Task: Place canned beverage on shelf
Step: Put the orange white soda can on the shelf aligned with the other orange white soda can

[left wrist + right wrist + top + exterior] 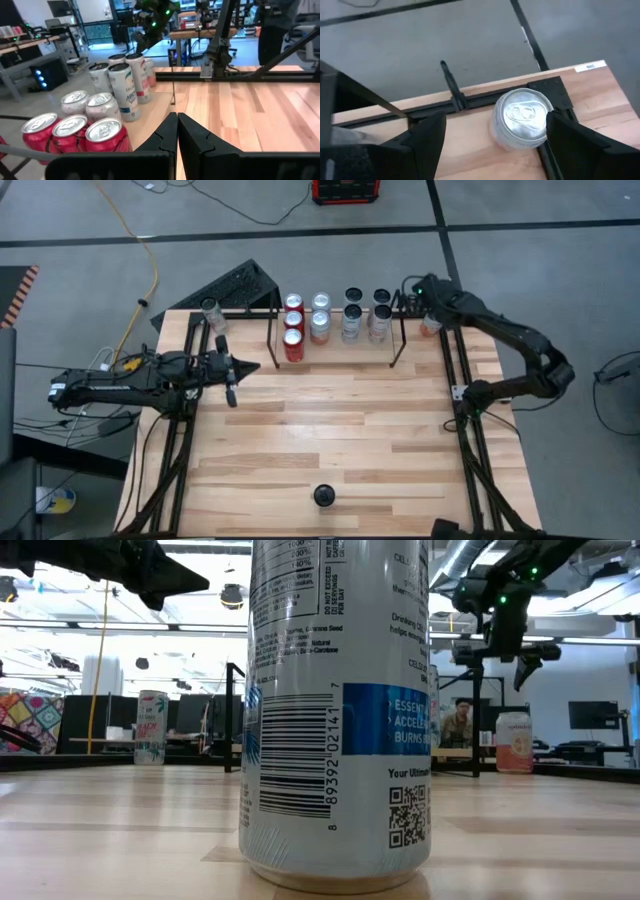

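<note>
Right gripper (490,137) hangs open above a can (522,117) at the table's far right corner, just beside the shelf (335,330). Nine cans already stand on the shelf. Grasping and placing this one is left. Left gripper (177,132) waits closed.

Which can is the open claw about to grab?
The peach can standing alone at the table's far right corner, outside the shelf. The right gripper hangs over it, jaws open; the other cans sit elsewhere.
</note>
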Robot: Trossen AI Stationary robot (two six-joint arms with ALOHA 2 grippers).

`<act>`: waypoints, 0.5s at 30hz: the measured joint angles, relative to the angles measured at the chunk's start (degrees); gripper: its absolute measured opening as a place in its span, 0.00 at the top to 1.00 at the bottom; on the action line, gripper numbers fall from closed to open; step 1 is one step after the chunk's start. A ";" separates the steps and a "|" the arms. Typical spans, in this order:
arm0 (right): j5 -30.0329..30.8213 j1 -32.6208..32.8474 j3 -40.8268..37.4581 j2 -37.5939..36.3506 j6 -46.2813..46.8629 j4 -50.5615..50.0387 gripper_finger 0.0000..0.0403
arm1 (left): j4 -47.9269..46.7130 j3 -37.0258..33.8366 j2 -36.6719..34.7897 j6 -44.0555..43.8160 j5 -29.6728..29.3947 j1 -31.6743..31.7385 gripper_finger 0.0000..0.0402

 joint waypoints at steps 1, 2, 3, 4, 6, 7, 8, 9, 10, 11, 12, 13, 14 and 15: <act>0.62 0.50 -0.97 0.19 0.04 0.17 0.19 | -0.04 0.00 0.00 -0.02 0.53 0.00 1.00; 1.17 0.79 -1.87 0.51 -0.40 -0.21 0.19 | -0.10 0.00 0.00 -0.06 0.88 0.00 1.00; 1.70 0.95 -2.44 1.08 -1.49 -0.84 0.19 | -0.17 0.00 0.00 -0.19 1.15 -0.01 1.00; 2.21 1.02 -2.51 1.55 -2.13 -1.50 0.19 | -0.21 0.00 0.00 -0.32 1.20 -0.01 1.00; 2.79 1.02 -2.40 2.01 -2.69 -2.29 0.19 | -0.22 0.00 0.00 -0.40 1.18 -0.02 1.00; 3.19 1.26 -2.37 2.21 -2.25 -2.57 0.19 | -0.18 0.00 0.00 -0.54 1.19 -0.02 1.00; 3.98 1.60 -2.41 2.41 -1.13 -2.99 0.19 | -0.16 0.00 0.00 -0.83 1.17 -0.02 1.00; 5.59 2.16 -2.78 2.50 0.36 -3.07 0.19 | -0.16 0.00 0.00 -0.98 1.17 -0.02 1.00; 7.87 3.10 -3.37 2.43 2.29 -3.06 0.19 | -0.18 0.00 0.00 -1.25 1.17 -0.02 1.00; 10.28 4.40 -4.17 2.29 5.09 -3.01 0.19 | -0.16 0.00 0.00 -1.54 1.17 -0.02 1.00; 12.78 5.86 -5.17 2.19 8.35 -3.02 0.19 | -0.16 0.00 0.00 -1.63 1.15 -0.02 1.00; 14.81 7.44 -6.34 2.05 11.49 -3.09 0.19 | -0.16 0.00 0.00 -1.75 1.15 -0.02 1.00; 16.75 9.23 -7.46 1.99 14.29 -3.30 0.19 | -0.16 0.00 0.00 -1.77 1.15 -0.02 1.00; 18.82 11.05 -8.53 1.90 16.64 -3.35 0.19 | -0.17 0.00 0.00 -1.74 1.15 -0.02 1.00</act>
